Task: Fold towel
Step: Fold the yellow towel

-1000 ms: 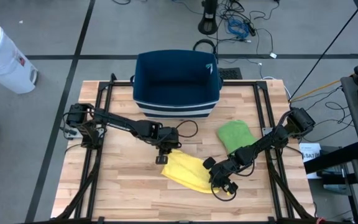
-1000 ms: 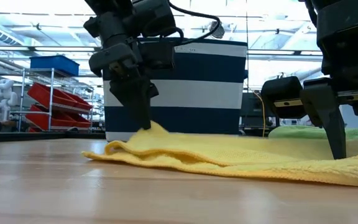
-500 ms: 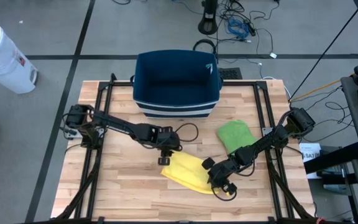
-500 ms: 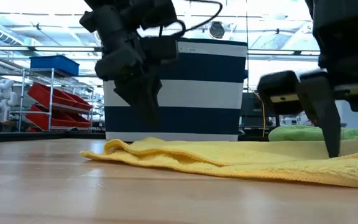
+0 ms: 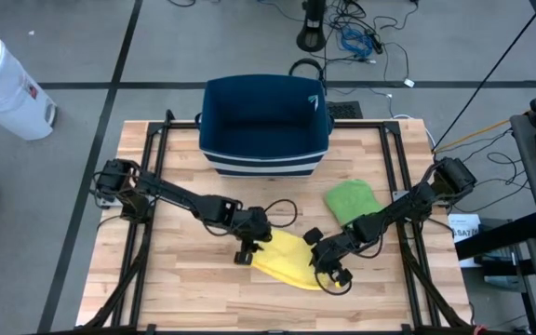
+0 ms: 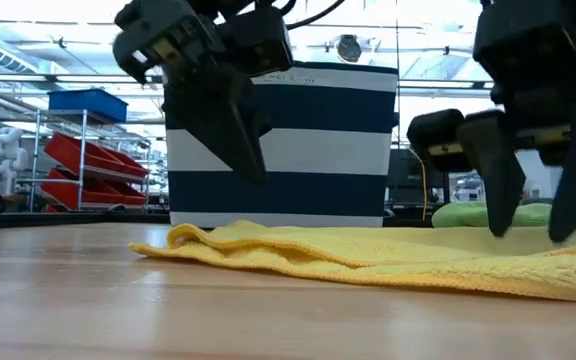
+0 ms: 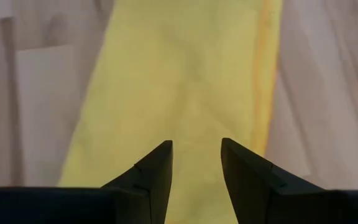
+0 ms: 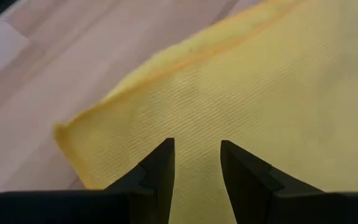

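A yellow towel [image 5: 291,263] lies flat on the wooden table [image 5: 184,279] as a longish folded shape, with a low ridge at its left end [image 6: 193,237]. My left gripper [image 5: 246,251] hangs open above that end, pointing down at a slant; in the left wrist view its fingers [image 7: 196,144] frame the yellow cloth [image 7: 185,81]. My right gripper [image 5: 333,273] stands open close over the towel's near right corner [image 8: 92,137]. Its fingertips [image 6: 528,232] hang just above the cloth.
A navy basket with white stripes [image 5: 263,126] stands at the table's far middle. A folded green towel [image 5: 352,202] lies right of centre, just beyond the right arm. Black frame rails [image 5: 147,233] run along both sides of the table.
My left gripper has let go of the towel's raised left ridge, risen, and gone toward the table's near edge over the cloth. The ridge has sunk back almost flat. My right gripper's fingertips have lifted slightly off the towel.
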Robot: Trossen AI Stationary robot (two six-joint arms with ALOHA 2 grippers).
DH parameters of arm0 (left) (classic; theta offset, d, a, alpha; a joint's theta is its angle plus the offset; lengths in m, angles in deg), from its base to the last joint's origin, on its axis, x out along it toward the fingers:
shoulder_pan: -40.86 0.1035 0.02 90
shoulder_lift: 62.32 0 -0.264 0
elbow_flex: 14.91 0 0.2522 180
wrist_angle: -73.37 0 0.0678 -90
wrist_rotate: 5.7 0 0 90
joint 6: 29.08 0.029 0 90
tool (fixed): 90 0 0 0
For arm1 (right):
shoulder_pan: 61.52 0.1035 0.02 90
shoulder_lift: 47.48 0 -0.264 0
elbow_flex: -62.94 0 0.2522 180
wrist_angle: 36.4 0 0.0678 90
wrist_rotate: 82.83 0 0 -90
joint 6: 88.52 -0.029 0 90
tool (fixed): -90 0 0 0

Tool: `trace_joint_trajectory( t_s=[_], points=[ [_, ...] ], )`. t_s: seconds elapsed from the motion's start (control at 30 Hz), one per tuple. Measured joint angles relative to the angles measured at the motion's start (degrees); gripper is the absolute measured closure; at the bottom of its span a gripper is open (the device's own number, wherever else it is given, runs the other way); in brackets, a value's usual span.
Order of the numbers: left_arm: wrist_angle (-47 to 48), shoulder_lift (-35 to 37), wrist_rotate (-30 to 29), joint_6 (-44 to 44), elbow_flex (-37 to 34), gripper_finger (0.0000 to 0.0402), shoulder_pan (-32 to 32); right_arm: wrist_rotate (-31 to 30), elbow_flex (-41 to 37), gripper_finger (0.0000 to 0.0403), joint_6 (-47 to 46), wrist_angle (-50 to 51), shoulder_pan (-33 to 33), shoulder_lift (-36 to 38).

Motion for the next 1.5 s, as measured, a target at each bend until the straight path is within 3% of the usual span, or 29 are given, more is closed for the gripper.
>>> trace_joint_trajectory(
  t_s=[0.37,0.57,0.83,1.1,1.27,1.5],
  points=[
    [-4.03,-5.40,2.17,-1.57,-0.02,0.0259,-3.82,-0.09,0.07,0.0284,-1.15,9.89,-0.12,6.20],
    [-3.99,-7.27,-1.82,-2.63,-0.04,0.0259,-3.74,-1.05,0.04,0.0284,-2.05,14.49,-1.01,4.52],
    [-0.65,-7.48,-8.27,4.98,0.00,0.0259,-1.46,0.94,0.08,0.0284,-3.99,7.52,-0.97,-0.68],
    [0.18,-7.42,-12.58,16.14,0.09,0.0259,1.57,8.47,-0.03,0.0284,-6.36,-7.25,-0.95,-4.98],
    [0.12,-7.42,-16.14,24.18,0.09,0.0259,3.25,9.81,0.02,0.0284,-5.59,-17.80,-0.92,-4.87],
    [0.45,-5.94,-27.76,28.29,-0.15,0.0259,1.50,7.44,0.04,0.0284,-3.47,-13.56,-0.96,-2.68]
  ],
)
